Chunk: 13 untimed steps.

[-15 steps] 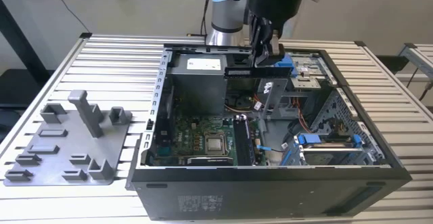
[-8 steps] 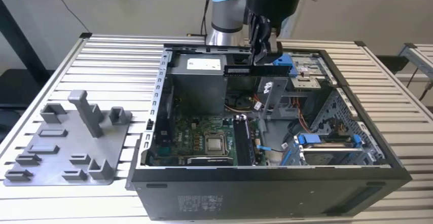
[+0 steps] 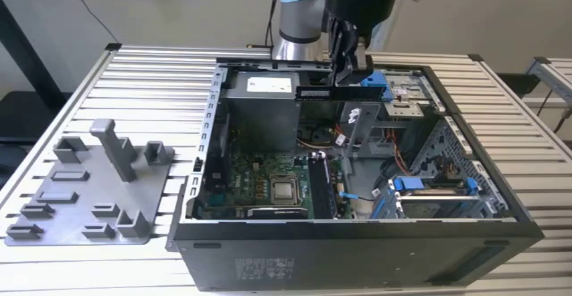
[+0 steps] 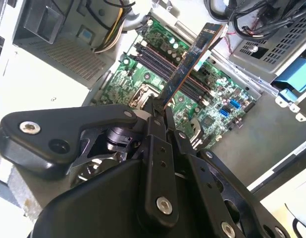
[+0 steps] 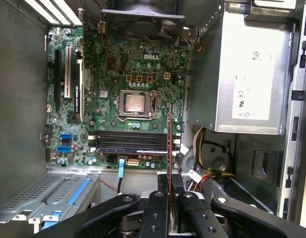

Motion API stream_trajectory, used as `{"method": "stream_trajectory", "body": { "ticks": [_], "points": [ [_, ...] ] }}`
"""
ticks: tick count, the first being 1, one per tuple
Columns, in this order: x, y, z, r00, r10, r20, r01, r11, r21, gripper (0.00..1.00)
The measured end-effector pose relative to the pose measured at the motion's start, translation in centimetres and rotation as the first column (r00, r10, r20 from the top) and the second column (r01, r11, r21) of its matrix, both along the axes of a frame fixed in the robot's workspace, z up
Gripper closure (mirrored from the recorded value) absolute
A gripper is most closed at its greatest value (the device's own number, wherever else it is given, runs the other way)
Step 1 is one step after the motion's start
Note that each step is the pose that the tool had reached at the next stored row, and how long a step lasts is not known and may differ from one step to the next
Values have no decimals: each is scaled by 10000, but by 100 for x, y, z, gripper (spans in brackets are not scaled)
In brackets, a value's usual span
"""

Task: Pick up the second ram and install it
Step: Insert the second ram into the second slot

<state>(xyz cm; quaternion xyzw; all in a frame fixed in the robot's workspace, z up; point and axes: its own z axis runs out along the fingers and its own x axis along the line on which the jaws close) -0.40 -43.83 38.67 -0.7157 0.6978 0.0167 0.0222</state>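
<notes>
My gripper (image 3: 345, 75) hangs over the back part of the open computer case (image 3: 358, 242), shut on the second ram (image 3: 339, 94), a thin dark bluish-green board held level above the inside of the case. In the second wrist view the ram (image 4: 193, 57) sticks out from between my fingers (image 4: 152, 116) over the green motherboard (image 4: 118, 84). In the first wrist view the ram (image 5: 170, 148) shows edge-on as a thin strip next to the long black memory slots (image 5: 128, 141). It is clear of the board.
A grey power supply (image 5: 252, 74) fills one corner of the case, with loose cables (image 5: 207, 148) beside it. A drive cage with blue latches (image 3: 433, 189) stands at the exterior view's right. A grey plastic tray (image 3: 90, 195) lies on the slatted table (image 3: 161, 68) at the left.
</notes>
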Motion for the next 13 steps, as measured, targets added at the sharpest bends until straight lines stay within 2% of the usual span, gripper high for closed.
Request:
{"method": "stream_trajectory", "body": {
  "ticks": [5, 13],
  "points": [
    [0, 0, -1, 10000, -53, 0, 53, 10000, 1, 86],
    [0, 0, -4, 9980, -631, 0, 631, 9980, 0, 86]
  ]
}}
